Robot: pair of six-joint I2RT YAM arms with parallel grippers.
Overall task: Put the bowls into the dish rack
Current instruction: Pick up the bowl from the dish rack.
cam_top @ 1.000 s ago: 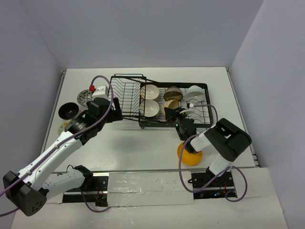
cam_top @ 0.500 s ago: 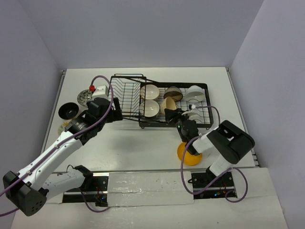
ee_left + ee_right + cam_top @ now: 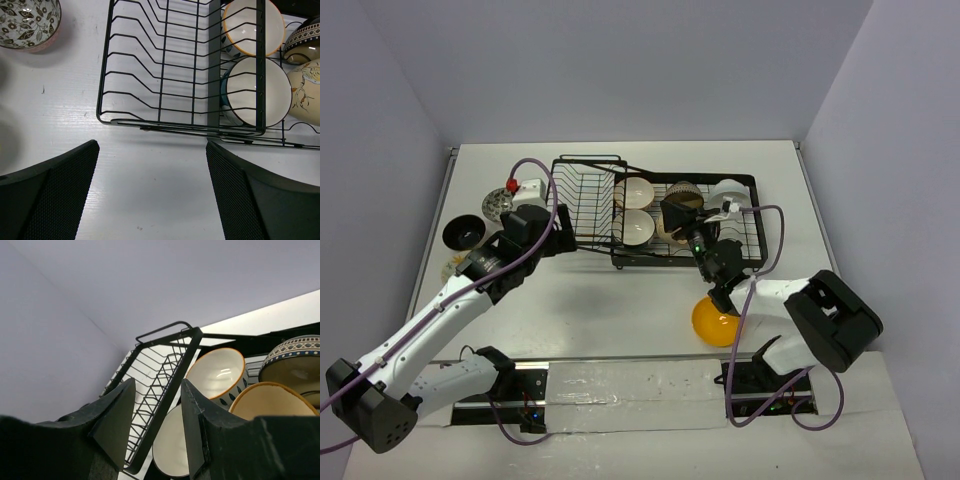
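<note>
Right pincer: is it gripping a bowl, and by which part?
Nothing is held. The right pincer stands open and empty near the bowls in the rack; the left pincer is empty too.

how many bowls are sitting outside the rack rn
4: black bowl, patterned bowl and a half-hidden bowl, all left of the dish rack; orange bowl on its near side.

Left arm (image 3: 430, 320), left of dish rack (image 3: 585, 200): white links, black joint housings, purple cable (image 3: 528, 162) looping along. Right arm (image 3: 772, 295), right-front of dish rack: same white and black, purple cable too, small green light (image 3: 697, 241). Left gripper (image 3: 151, 145): black wedge fingers (image 3: 55, 200), fine mesh texture. Right gripper (image 3: 157, 382): black, angular, matte.
</note>
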